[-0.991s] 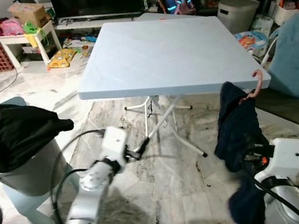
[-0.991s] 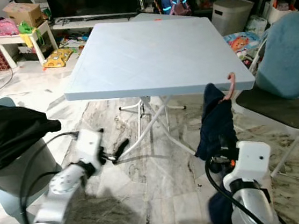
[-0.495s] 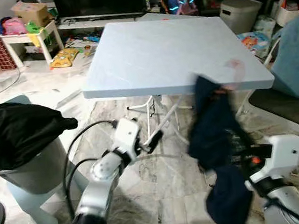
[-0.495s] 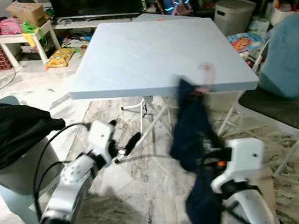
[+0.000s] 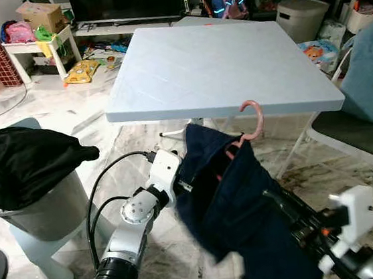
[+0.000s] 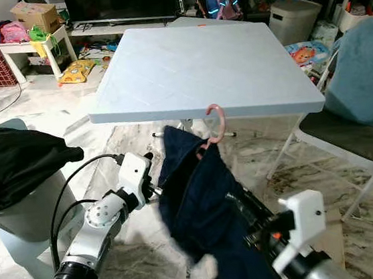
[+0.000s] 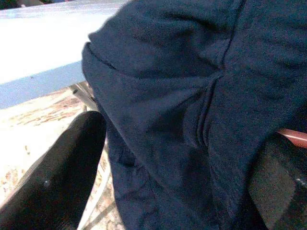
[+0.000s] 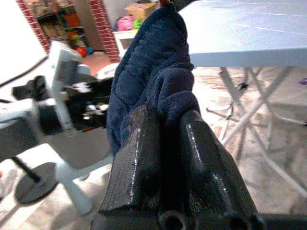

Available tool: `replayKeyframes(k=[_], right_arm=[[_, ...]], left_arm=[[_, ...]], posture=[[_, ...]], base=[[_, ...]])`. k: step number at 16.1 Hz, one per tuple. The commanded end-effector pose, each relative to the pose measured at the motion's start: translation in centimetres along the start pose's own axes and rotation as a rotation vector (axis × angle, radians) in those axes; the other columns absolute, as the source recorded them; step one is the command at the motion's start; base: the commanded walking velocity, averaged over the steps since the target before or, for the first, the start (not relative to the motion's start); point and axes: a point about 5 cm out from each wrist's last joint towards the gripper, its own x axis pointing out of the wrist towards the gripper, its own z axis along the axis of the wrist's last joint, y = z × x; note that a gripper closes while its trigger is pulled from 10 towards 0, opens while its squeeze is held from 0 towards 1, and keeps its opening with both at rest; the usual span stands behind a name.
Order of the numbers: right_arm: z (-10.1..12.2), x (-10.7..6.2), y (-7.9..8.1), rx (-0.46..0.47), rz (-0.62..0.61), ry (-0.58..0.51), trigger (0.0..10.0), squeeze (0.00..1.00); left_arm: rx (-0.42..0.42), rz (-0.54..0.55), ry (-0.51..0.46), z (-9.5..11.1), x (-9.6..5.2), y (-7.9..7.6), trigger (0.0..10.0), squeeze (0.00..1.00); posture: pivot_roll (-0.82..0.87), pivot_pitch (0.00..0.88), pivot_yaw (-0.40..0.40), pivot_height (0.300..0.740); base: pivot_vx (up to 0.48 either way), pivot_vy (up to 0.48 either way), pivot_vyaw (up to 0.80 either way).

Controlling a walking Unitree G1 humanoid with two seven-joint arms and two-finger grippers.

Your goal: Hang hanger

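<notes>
On the far left, a black garment is lying over a grey bin, well apart from my work. Moving right, my left gripper is at the near-left edge of the navy garment; in its wrist view the fingers are spread wide with the cloth lying between them, so it is released and not yet pinching anything. A second ago this arm was in about the same place, with nothing near it.

In the middle, the pink hanger with the garment draped on it is now hovering just in front of the table's near edge, its hook upright. A second ago it was off at the table's near-right corner, so I have been swinging it leftward across my front.

On the right, my right gripper is clenched on a fold of the garment, carrying the load. The chair is standing far right. I judge this as bringing the hanger within reach of both arms; hanging is not yet done.
</notes>
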Motion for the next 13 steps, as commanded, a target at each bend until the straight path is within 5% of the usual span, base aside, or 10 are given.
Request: replayKeyframes(k=[1,2,13], right_arm=[[1.3,-0.3,0.6,-0.019,0.052,-0.042,10.0,0.0],[1.3,-0.4,0.7,-0.022,0.08,-0.022,10.0,0.0],[0.0,-1.2,0.8,-0.03,0.137,0.102,10.0,0.0]], left_arm=[[0.018,-0.016,-0.014,0.4,0.4,-0.1,8.1,0.0],[0.001,-0.032,-0.023,0.4,0.5,-0.4,0.0,0.0],[-0.026,0.052,-0.033,0.3,0.6,1.3,0.0,0.0]], posture=[[-0.01,0.0,-0.025,0.74],[-0.01,0.0,-0.024,0.74],[-0.02,0.0,-0.03,0.74]], base=[[0.0,0.0,0.0],[0.0,0.0,0.0],[0.0,0.0,0.0]])
